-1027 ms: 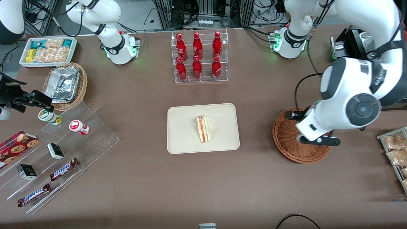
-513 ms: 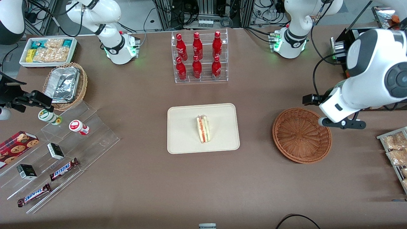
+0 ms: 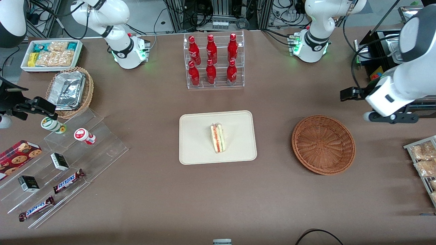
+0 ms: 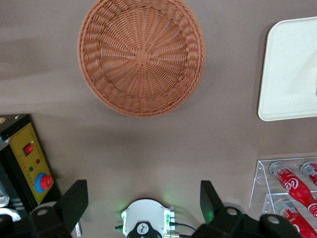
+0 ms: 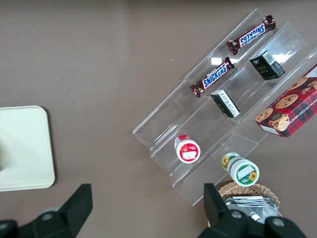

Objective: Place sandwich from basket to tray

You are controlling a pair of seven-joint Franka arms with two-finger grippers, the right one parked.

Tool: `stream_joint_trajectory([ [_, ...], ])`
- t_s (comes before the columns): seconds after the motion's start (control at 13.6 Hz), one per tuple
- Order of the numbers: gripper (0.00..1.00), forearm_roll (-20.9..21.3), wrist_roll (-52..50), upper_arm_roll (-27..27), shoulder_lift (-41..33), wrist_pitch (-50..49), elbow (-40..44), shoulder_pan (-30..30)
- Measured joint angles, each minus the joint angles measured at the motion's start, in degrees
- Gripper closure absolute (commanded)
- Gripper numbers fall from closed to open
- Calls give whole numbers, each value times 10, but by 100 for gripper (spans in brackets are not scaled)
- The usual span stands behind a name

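Observation:
The wrapped sandwich lies in the middle of the cream tray, its red and green filling edge showing. The reddish-brown wicker basket stands beside the tray, toward the working arm's end, with nothing in it. My gripper hangs high above the table, farther from the front camera than the basket and off its rim. In the left wrist view the gripper is open with only bare table and the arm's base between its fingers. That view also shows the basket and a corner of the tray.
A clear rack of red bottles stands farther from the front camera than the tray. A black box with a yellow panel sits near my gripper. Snack packets lie at the working arm's end. Stepped acrylic shelves and a foil-tray basket are at the parked arm's end.
My gripper has left the space over the basket, rising and moving away from the front camera toward the working arm's end. The basket now shows whole. The sandwich stayed on the tray.

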Motion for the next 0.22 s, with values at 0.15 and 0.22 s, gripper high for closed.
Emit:
stream_joint_trajectory([
  [0.15,0,0,0,0,-16,-16,0,11],
  [0.22,0,0,0,0,-24,-23,0,13],
])
